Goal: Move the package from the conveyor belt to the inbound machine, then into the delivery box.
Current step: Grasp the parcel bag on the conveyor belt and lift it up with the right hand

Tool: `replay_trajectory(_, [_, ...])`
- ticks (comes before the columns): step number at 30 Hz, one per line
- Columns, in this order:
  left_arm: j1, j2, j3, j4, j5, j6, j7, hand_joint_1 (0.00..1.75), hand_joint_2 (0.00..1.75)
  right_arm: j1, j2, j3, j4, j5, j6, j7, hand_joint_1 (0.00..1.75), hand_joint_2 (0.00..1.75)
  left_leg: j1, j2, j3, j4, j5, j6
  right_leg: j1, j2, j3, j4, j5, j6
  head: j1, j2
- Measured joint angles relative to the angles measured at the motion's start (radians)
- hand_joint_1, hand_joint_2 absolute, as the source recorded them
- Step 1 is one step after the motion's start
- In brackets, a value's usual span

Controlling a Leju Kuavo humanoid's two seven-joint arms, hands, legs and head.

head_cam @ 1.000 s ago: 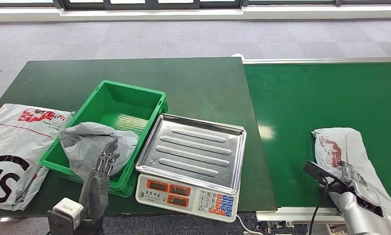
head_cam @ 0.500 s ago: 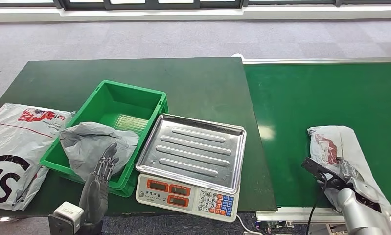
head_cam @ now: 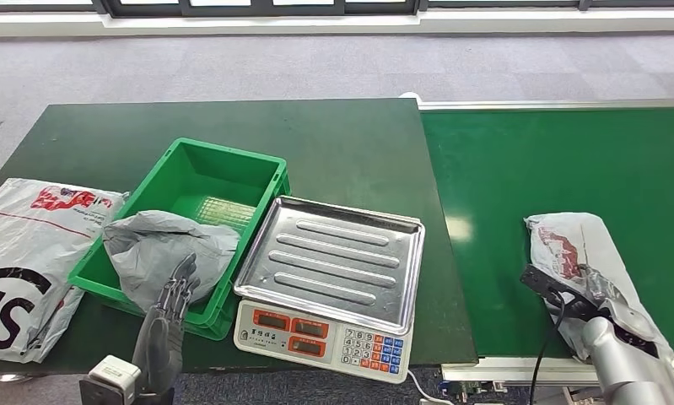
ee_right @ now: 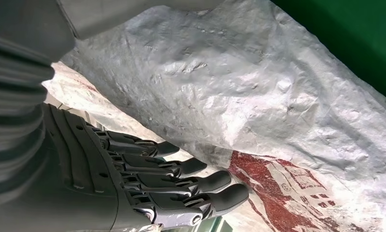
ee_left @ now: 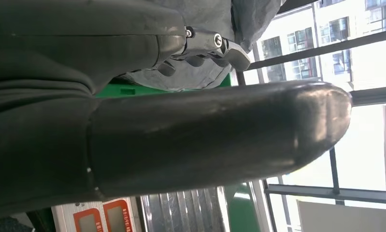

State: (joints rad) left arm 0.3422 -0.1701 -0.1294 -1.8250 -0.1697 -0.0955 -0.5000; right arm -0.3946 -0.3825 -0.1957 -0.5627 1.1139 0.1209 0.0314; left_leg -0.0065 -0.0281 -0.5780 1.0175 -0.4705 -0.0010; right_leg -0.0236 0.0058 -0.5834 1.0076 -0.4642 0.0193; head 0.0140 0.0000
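Scale [head_cam: 329,278] between crate [head_cam: 190,224] and, seemingly, package [head_cam: 582,253]

Dark green tabletop [head_cam: 333,139] carrying a green crate [head_cam: 200,181], with a steel-trayed electronic scale [head_cam: 326,283] just beside it at the near edge. Large white printed mailer bag [head_cam: 25,253] lying flat at the tabletop's left end, its far corner at the crate. To the right, brighter green conveyor belt [head_cam: 561,160] bearing a white package with red print [head_cam: 582,249] near its front edge.
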Motion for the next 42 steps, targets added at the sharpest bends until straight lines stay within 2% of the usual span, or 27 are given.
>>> replay_trajectory(42, [0.01,0.0,0.0,-0.012,0.02,-0.011,-0.006,0.0,0.0,-0.02,-0.007,0.049,0.031,-0.021,-0.005,0.01,0.0,1.75,0.0,0.0,0.0,0.0,0.0,0.0,0.0,0.0,0.0,0.0,0.0,0.0,0.0,0.0])
